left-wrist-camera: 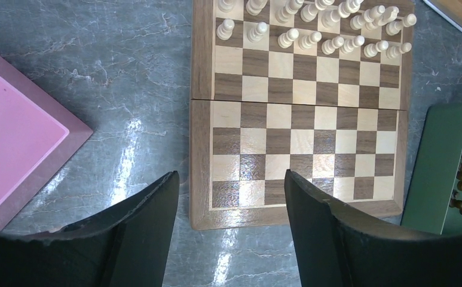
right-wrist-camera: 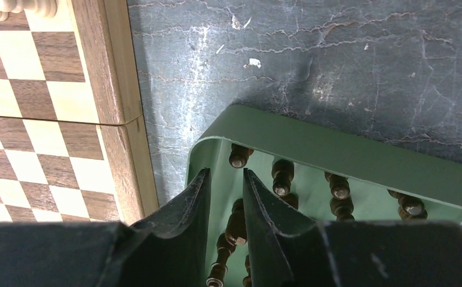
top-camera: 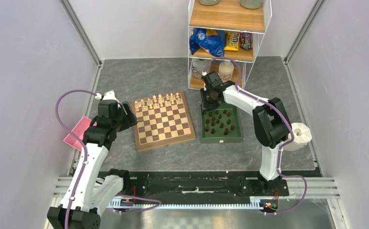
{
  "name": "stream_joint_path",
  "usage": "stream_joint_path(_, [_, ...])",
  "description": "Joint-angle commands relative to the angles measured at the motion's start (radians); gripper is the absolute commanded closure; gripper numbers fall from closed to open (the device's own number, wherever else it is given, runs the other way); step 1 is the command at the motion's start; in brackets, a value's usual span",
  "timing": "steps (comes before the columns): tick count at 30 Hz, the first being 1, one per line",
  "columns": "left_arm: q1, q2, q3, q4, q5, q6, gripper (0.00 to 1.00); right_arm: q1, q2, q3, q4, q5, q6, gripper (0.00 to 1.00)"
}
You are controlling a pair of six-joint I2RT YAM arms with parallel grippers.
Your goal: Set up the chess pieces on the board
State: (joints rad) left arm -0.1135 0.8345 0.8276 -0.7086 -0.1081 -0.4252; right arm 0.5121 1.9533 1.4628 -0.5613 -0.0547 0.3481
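**A:** Start big. What's on the table?

**B:** The board lies near its middle. The green tray is just beside the board's right edge. Pale chessmen fill the two rows along the board's far edge, and no dark men stand on the rows by its near edge.

**A:** And the arms?

**B:** The left gripper hangs over the board's left edge with its jaws well apart and nothing between them. The right gripper is at the tray's far-left corner, jaws drawn close with a thin gap.

**A:** Is it holding anything?

**B:** I can't tell. A dark man shows in that gap, but it may only be lying on the tray floor. As far as I can see, the dark chess pieces are all in the tray.

**A:** So which step is this?

**B:** I'd say picking a first dark piece. The next move calls for a firm pinch on one small man, clear of its neighbours. Then a straight lift, and it goes down upright on a near-edge square.
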Motion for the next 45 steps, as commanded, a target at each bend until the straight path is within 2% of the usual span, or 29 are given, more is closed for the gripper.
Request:
stream_joint_path(1, [0.002, -0.021, 0.000, 0.023, -0.029, 0.031, 0.26, -0.005, 0.019, 0.042, 0.012, -0.019, -0.011, 0.66])
stream_joint_path(16, [0.012, -0.035, -0.005, 0.022, -0.032, 0.022, 0.10, -0.004, 0.054, 0.056, 0.015, -0.005, -0.015, 0.66])
stream_joint_path(33, [0.016, -0.035, -0.006, 0.023, -0.030, 0.019, 0.06, -0.004, 0.077, 0.062, 0.012, 0.022, -0.014, 0.67])
stream_joint_path(45, [0.018, -0.035, -0.007, 0.022, -0.027, 0.020, 0.06, -0.005, 0.066, 0.065, 0.005, 0.032, -0.016, 0.76])
